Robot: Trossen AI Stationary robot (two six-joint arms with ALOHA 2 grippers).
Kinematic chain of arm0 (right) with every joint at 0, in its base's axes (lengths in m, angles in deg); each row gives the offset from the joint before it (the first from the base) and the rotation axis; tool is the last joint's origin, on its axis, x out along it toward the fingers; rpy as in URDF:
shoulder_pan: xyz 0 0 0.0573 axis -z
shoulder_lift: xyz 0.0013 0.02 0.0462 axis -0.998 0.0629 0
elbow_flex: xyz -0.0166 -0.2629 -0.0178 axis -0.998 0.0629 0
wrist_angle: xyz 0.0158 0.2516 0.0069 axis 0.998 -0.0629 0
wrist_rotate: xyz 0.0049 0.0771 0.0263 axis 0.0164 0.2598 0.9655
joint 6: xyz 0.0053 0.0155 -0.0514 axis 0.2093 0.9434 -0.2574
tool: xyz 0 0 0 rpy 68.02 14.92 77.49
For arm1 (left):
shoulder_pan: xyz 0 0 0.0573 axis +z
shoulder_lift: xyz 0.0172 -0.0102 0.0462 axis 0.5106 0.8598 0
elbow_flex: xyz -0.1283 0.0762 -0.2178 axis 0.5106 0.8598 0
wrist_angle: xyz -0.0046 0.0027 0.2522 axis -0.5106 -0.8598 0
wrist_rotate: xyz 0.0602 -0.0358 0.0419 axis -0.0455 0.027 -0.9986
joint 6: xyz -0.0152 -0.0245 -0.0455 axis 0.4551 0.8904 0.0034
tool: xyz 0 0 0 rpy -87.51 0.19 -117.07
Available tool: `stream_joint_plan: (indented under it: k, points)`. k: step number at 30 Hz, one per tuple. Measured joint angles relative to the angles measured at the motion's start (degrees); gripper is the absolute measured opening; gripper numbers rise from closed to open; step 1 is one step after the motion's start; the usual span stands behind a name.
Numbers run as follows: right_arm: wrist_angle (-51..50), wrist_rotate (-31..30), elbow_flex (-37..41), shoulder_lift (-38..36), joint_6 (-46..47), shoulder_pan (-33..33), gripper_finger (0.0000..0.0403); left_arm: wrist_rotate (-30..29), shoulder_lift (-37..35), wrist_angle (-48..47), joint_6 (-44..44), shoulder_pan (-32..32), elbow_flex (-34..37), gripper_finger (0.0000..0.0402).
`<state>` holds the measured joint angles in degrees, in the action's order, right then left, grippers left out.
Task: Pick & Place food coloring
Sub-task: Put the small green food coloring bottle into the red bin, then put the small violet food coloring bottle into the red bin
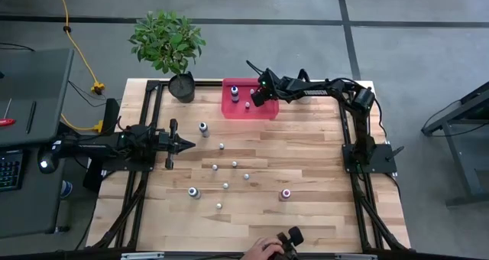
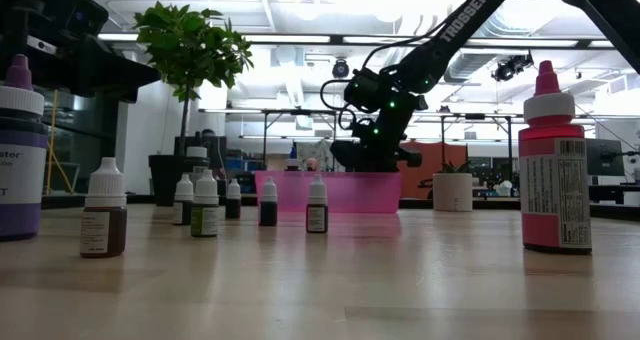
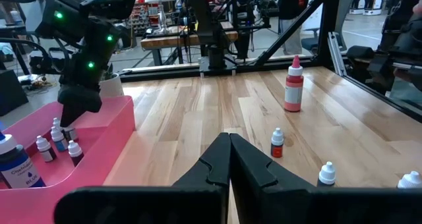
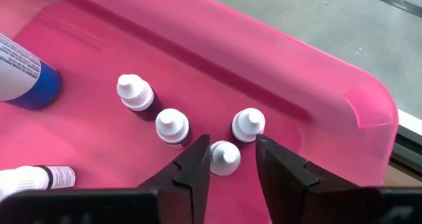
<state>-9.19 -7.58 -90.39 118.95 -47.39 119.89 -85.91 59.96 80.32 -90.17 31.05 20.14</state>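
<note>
The wooden surface [image 1: 306, 160] fills the middle of the high view, with the pink tray [image 1: 263, 109] at its upper centre. The right gripper [image 4: 232, 159] hangs over that tray, its fingers slightly spread around a small white-capped bottle [image 4: 225, 157] standing upright directly between them, cap toward the camera (whether it is gripped or just freed I cannot tell). Three more small bottles [image 4: 173, 125] stand just beside it. The left gripper [image 3: 229, 159], pressed together, waits at the left side of the surface. Loose bottles [image 1: 225, 186] dot the centre, nearer the left arm; the right arm would have to reach down-frame for them.
</note>
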Motion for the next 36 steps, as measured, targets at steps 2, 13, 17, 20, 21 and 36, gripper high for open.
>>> stream_joint_plan:
  k: [2,13,17,20,21,36]
  points:
    - [0.00,0.00,0.00,0.00,0.00,0.00,0.0111,0.00,0.00,0.02,0.01,-0.01,0.00,0.0000]
    - [-1.69,-0.26,-1.86,0.00,-5.25,-0.13,0.0114,-0.01,-0.01,0.02,0.00,0.01,0.00,0.0000]
    - [-3.46,-0.35,-3.93,0.00,-7.79,-0.28,0.0114,0.00,-0.02,0.00,-0.01,0.01,-0.02,0.0000]
    - [-5.29,-0.42,-5.81,0.00,-10.07,-0.71,0.0114,0.00,0.00,0.00,0.01,0.00,-0.01,0.0000]
    - [-6.27,-0.46,-6.59,0.00,-11.01,-0.92,0.0114,-0.01,-0.01,0.00,0.00,0.00,0.00,0.0000]
    - [-22.26,7.81,-25.80,-0.02,-27.62,-7.95,0.0115,0.00,-0.01,0.01,-0.01,-0.01,0.00,0.0000]
